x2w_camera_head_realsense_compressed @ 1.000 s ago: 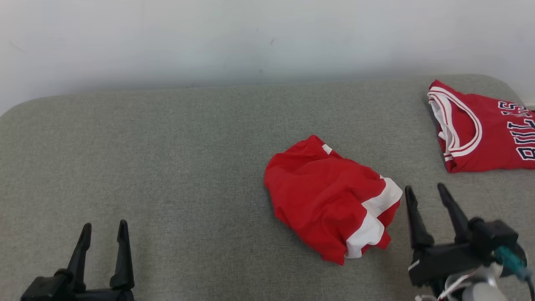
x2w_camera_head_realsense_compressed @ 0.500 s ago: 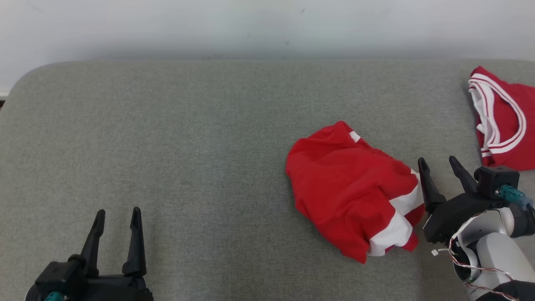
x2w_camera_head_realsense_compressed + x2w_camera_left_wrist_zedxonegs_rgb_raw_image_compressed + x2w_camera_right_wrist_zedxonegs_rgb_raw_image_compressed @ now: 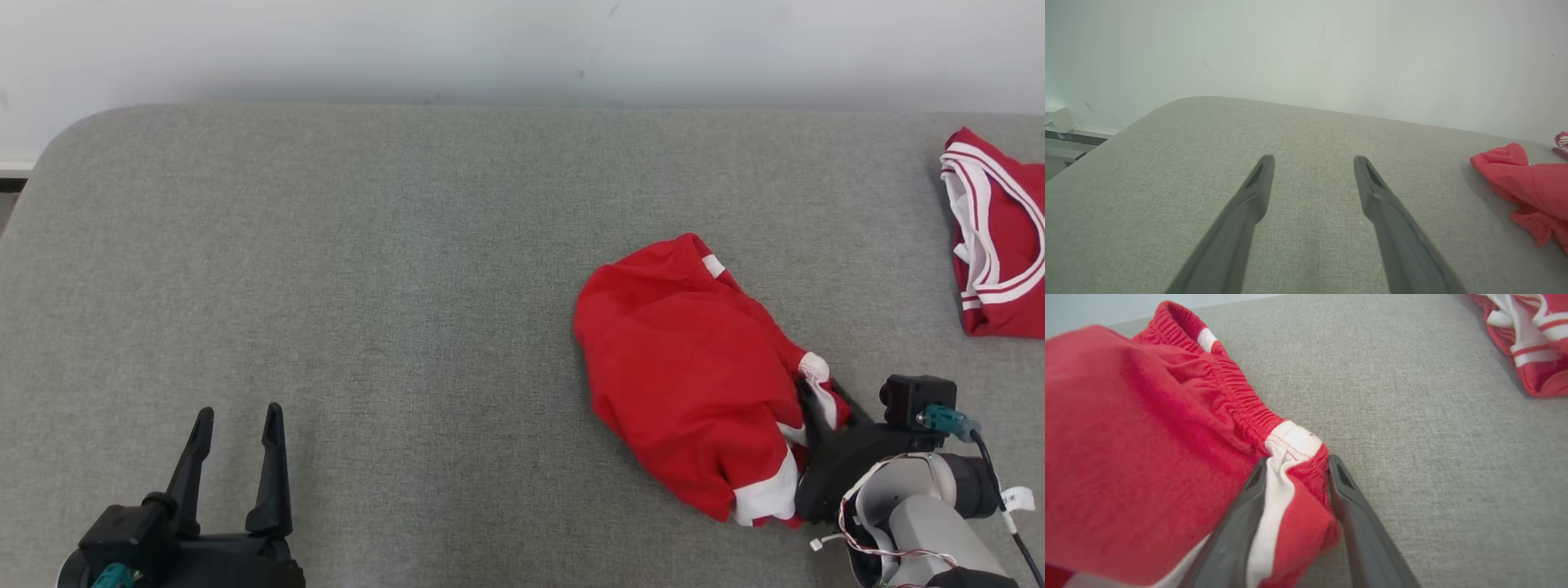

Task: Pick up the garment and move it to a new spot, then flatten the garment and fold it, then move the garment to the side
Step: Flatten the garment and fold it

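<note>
Pincer (image 3: pixel 1298 461) newly astride garment (image 3: pixel 1147 437), jersey (image 3: pixel 1541 379) beyond

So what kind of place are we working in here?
Likely an indoor laundry-folding setup: a grey fabric-covered surface against a plain white wall, with red shorts and a red jersey on it.
</note>
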